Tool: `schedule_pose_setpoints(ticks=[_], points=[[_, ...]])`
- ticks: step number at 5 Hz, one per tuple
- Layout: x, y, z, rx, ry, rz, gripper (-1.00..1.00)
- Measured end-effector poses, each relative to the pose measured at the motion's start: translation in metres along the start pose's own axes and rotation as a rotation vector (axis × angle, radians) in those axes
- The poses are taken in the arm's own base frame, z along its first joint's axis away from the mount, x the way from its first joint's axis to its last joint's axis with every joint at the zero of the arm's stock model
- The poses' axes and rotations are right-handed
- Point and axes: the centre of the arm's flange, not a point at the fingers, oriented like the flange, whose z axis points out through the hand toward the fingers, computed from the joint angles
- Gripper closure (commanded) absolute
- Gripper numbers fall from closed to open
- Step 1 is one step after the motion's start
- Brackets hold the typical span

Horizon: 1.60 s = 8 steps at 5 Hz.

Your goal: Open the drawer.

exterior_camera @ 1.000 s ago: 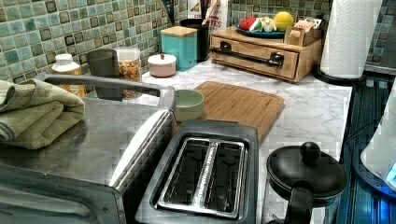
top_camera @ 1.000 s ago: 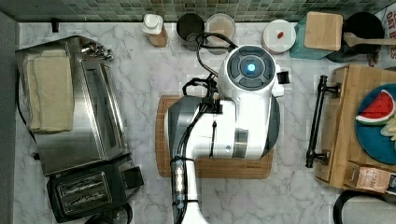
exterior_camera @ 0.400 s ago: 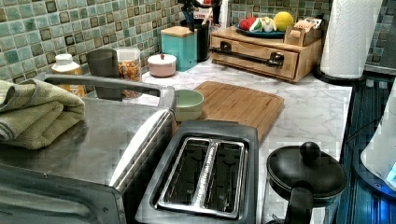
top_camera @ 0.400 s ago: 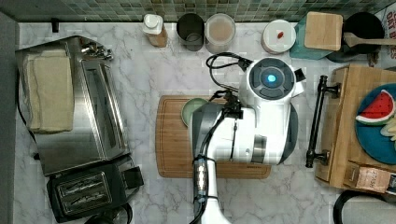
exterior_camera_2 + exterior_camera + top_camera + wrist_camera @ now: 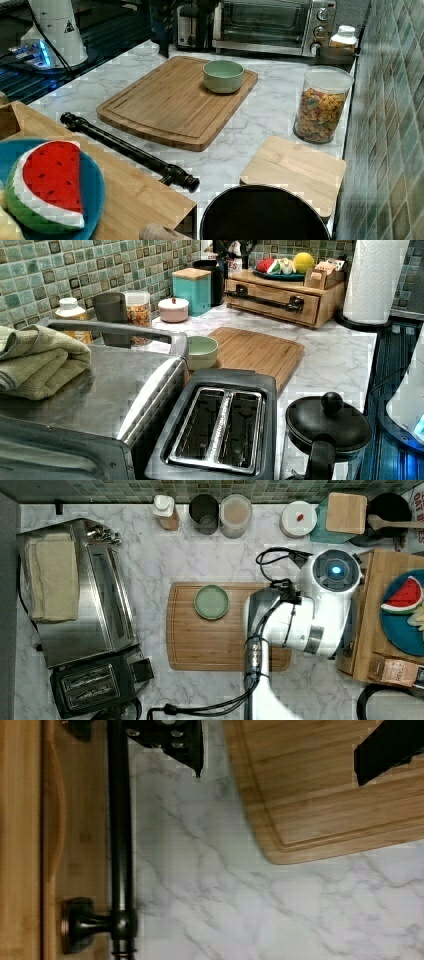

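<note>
Over the last second the arm [image 5: 320,610] has travelled across the cutting board [image 5: 210,640] toward the top view's right and now hangs over the front edge of the wooden box [image 5: 375,610]. I judge the approach to be nearly done and the grasp not yet begun. The drawer [image 5: 280,307] sits shut in that box at the counter's [image 5: 200,895] far end in the left view, with fruit on top. In the wrist view its black bar handle [image 5: 118,845] runs along the drawer front. The gripper [image 5: 279,775] points straight down, fingers spread wide and holding nothing. One finger [image 5: 175,742] stands just beside the bar and the other is over the board's corner, so the bar is not yet between them.
</note>
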Motion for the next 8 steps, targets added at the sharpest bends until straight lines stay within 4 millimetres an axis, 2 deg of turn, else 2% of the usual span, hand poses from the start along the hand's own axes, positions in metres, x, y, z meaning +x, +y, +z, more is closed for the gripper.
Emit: schedule_pose_setpoints(ticks=[1, 2, 3, 4, 8], points=[[0.01, 0.038, 0.024, -0.01, 0.037, 0.006, -1.0], [0.011, 0.071, 0.046, -0.022, 0.029, -0.019, -1.0], [0.006, 0.095, 0.061, -0.024, 0.0, -0.024, -1.0], [0.009, 0.107, 0.069, -0.031, 0.036, -0.051, -1.0], [0.018, 0.097, 0.08, -0.047, 0.119, -0.089, -1.0]])
